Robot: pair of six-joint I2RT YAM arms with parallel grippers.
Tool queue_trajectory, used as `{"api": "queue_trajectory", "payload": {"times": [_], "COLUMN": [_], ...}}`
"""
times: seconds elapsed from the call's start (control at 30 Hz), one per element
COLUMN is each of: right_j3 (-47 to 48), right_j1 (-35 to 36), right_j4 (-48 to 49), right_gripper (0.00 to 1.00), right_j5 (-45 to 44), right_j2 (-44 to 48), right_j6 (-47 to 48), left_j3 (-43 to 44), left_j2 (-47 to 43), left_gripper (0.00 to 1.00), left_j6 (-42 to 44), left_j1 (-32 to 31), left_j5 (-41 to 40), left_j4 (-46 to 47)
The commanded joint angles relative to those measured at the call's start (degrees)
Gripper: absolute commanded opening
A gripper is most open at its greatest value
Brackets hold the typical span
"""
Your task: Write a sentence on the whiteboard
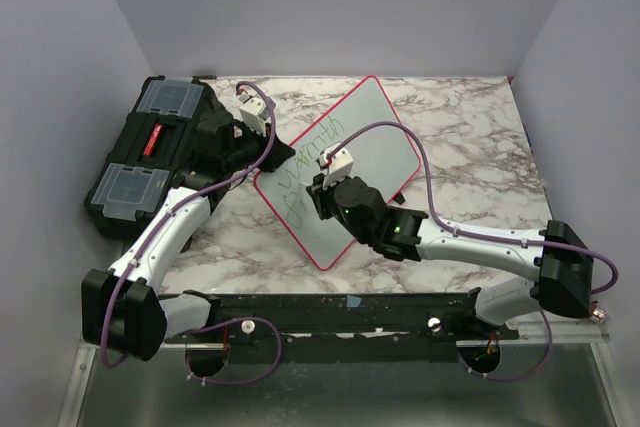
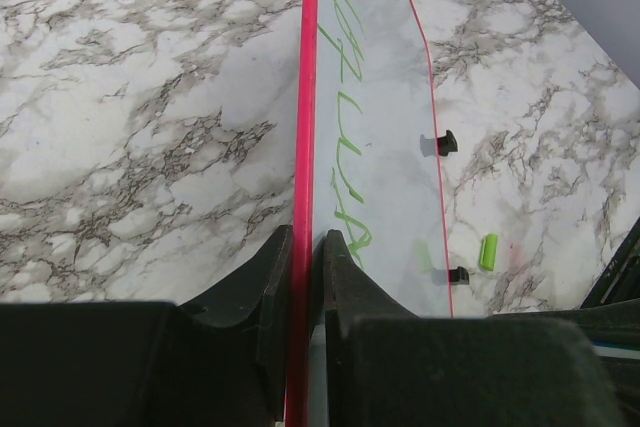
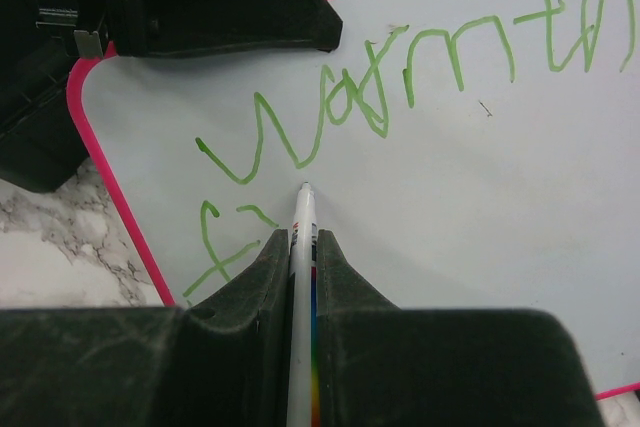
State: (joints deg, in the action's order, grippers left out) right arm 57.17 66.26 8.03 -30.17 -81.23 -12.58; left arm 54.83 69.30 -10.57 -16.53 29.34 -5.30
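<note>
Flat white whiteboard (image 1: 375, 137), red-pink rim, is held askew above marble-patterned desk (image 1: 470, 147). Left end effector (image 2: 305, 247) clamps its rim. Right end effector (image 3: 297, 242) grips white marker (image 3: 303, 209), tip below green handwritten sentence (image 3: 400, 77).

- Left arm (image 1: 165, 237): base at 7 o'clock of the top view, elbow folded low, forearm running toward 1 o'clock.
- Left gripper (image 2: 307, 245): jaws nearly together, clamped on the rim of the whiteboard (image 2: 380, 147), one finger on each face; the wrist is rolled so the edge stands upright in its camera.
- Right arm (image 1: 470, 242): base at 4 o'clock, forearm lying low and stretched toward 10 o'clock, wrist nearly level.
- Right gripper (image 3: 298, 237): jaws pinched on a marker (image 3: 302, 209), whose tip projects beyond the fingertips toward 12 o'clock in the wrist view.
</note>
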Motion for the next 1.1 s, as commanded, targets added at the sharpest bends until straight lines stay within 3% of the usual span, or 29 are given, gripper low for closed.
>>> {"api": "queue_trajectory", "payload": {"times": [0.0,1.07], "right_j3": [-0.9,-9.5], "right_j1": [-0.3,-0.3], "right_j4": [0.6,-4.3], "right_gripper": [0.01,0.01], "right_j5": [0.6,2.2], "right_j2": [-0.1,5.6], "right_j6": [-0.6,-6.4], "left_j3": [-0.7,-0.6], "left_j2": [-1.0,-1.5], "left_gripper": [0.0,0.0], "left_j6": [4.2,4.0], "left_j1": [-0.1,-0.2], "left_j5": [-1.4,-1.3], "left_j4": [0.6,0.3]}}
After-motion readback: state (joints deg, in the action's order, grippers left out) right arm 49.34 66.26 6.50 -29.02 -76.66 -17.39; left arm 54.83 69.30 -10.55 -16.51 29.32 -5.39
